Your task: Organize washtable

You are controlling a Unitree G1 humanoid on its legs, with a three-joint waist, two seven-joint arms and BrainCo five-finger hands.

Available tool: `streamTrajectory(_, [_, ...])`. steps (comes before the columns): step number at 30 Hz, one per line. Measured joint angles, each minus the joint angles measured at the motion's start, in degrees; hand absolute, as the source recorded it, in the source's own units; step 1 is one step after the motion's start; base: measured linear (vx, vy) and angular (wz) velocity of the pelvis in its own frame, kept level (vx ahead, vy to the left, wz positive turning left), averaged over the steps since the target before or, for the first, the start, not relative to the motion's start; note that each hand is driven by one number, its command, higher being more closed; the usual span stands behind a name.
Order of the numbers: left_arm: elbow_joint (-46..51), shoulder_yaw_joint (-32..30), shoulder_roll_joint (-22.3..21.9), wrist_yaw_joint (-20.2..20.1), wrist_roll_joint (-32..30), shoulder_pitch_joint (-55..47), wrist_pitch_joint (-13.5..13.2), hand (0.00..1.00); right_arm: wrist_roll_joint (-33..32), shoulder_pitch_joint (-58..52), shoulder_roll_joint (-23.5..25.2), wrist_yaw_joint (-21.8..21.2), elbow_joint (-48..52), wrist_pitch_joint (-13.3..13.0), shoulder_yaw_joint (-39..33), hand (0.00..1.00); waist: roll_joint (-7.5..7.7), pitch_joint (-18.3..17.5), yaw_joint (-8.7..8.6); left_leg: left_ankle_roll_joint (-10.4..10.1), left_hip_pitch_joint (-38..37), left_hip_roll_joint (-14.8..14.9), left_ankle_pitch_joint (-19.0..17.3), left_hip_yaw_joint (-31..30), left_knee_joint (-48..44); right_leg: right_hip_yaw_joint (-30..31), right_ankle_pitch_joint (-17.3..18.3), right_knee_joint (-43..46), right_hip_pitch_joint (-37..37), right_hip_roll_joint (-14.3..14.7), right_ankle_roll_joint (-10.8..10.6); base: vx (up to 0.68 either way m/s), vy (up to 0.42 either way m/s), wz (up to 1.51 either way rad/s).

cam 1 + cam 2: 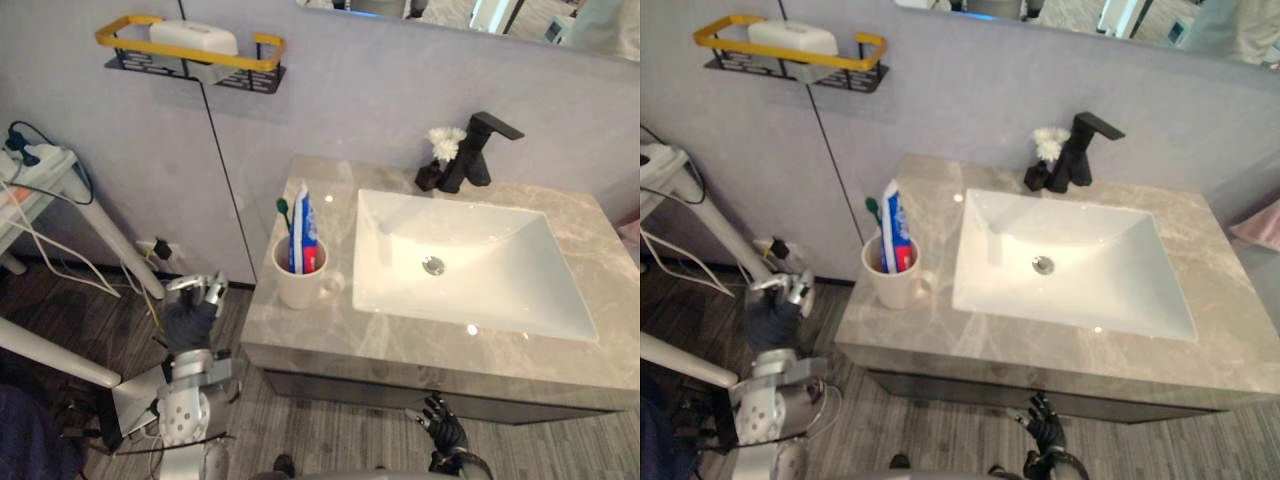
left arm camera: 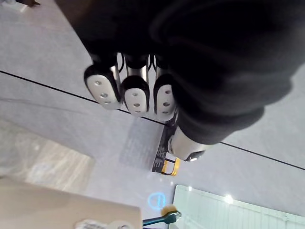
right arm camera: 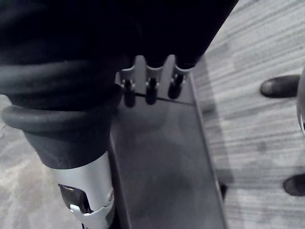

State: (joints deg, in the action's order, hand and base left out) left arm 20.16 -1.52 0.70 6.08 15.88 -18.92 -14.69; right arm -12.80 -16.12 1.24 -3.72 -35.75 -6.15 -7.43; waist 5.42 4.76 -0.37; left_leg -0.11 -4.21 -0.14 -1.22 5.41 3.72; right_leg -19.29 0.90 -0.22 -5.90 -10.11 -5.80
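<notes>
Right hand [image 1: 445, 428] hangs nearest, low beneath the front edge of the grey marble counter [image 1: 300, 338]; fingers [image 3: 150, 89] straight and slack, nothing held.

Task item: white ceramic mug [image 1: 298, 285], upright at counter's front-left corner, betw. left edge and white rectangular sink [image 1: 480, 240], handle toward sink. It holds a green-headed toothbrush [image 1: 284, 212] and a blue-red-white toothpaste tube [image 1: 305, 235], both standing well above the rim.

Assessment: step in hand appears to be left hand's approach to mug; no contact yet. Recommendations:
- Keep hand above counter's left edge while moving in, or knuckles may strike the slab.
- Uncurl fingers first; come at mug from its left side and wrap the body below the rim.
- Keep mug vertical: contents are tall and loose, likely to tip out.
- Avoid pushing mug toward sink edge.

Pose: left hand [image 1: 193, 312] sits just outside counter's left edge, above top level, near front-left corner. Arm rises from lower left, hand pointing up. Fingers [image 2: 136, 93] curled in, palm empty.
</notes>
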Motion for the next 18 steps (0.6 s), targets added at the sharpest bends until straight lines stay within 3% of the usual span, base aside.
streamTrajectory(6, [-3.0,4.3,0.0,-2.5,2.0,-0.6,1.0,1.00,0.0,-0.1,0.0,0.0,0.1,0.0,0.0,0.00,0.02,0.8,1.21,0.0,0.2,0.1,0.0,0.0,-0.1,-0.4,0.0,0.1,0.1,0.0,0.0,0.00,-0.003,0.01])
streamTrajectory(15, [-5.0,11.8,0.1,-4.9,3.4,-2.4,1.8,1.00,-0.1,-0.4,0.3,0.1,0.3,0.0,0.8,0.00,-0.21,0.9,1.27,0.0,0.7,0.2,-0.3,0.5,-0.8,-0.6,0.1,0.0,0.3,-0.1,-0.1,-0.01,-0.010,0.00])
streamTrajectory(18, [-5.8,14.6,1.1,-5.2,3.7,-2.2,2.0,1.00,-0.1,-0.4,0.2,0.2,0.2,0.0,1.3,0.00,-1.02,0.5,1.27,0.0,0.7,0.2,-0.2,0.7,-0.8,-0.5,0.1,-0.1,0.3,0.0,0.0,0.00,-0.002,-0.04])
